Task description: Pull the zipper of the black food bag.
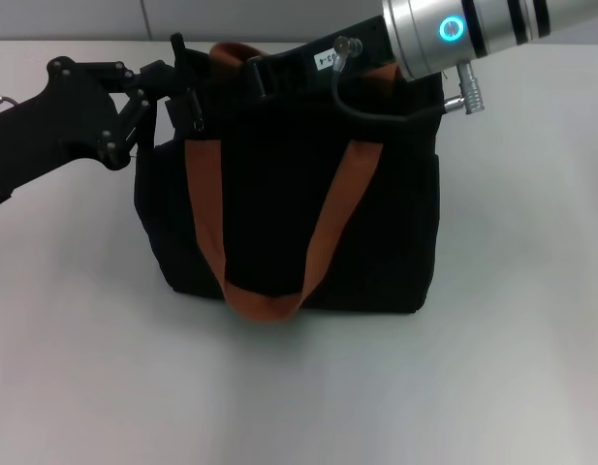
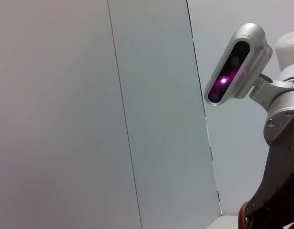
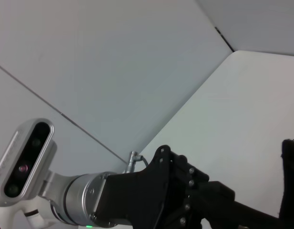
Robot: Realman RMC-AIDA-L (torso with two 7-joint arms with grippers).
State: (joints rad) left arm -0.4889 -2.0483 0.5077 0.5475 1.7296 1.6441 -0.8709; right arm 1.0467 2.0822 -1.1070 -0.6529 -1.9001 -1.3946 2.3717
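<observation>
The black food bag (image 1: 279,194) stands upright on the white table, with its orange-brown handles (image 1: 265,300) hanging down its front. My left gripper (image 1: 187,89) is at the bag's top left corner and is shut on the fabric there. My right gripper (image 1: 267,73) reaches in from the upper right and rests on the bag's top edge, black against black. The zipper is hidden behind the grippers and the dark fabric. The right wrist view shows my left arm (image 3: 151,200) and a sliver of the bag (image 3: 290,181).
The white table (image 1: 492,368) spreads around the bag on all sides. A grey panelled wall (image 2: 89,114) stands behind. The other arm's wrist camera housing shows in the left wrist view (image 2: 235,67) and the right wrist view (image 3: 25,157).
</observation>
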